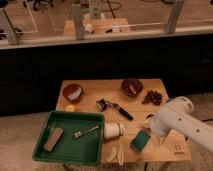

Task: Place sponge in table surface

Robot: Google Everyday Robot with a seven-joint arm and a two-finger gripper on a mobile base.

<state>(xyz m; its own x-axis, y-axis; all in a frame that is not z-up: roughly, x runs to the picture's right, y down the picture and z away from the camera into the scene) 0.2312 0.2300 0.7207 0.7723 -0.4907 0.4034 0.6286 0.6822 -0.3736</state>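
Observation:
The teal-green sponge (141,140) lies on the light wooden table surface (165,152) near its front right, tilted a little. My gripper (150,129) is at the end of the white arm (179,121) that comes in from the right. It is above the sponge's upper right corner, well clear of the table. The arm does not hide the sponge. A small dark logo mark (178,148) sits near the table's front right corner.
A dark green tray (50,155) at the front left holds a tan-grey block (53,138) and a utensil (86,132). A white cup (114,129) lies beside the tray. Two bowls (73,92) (132,87), a black-handled tool (115,108), a dark cluster (154,96) and pale strips (116,153) are on the table.

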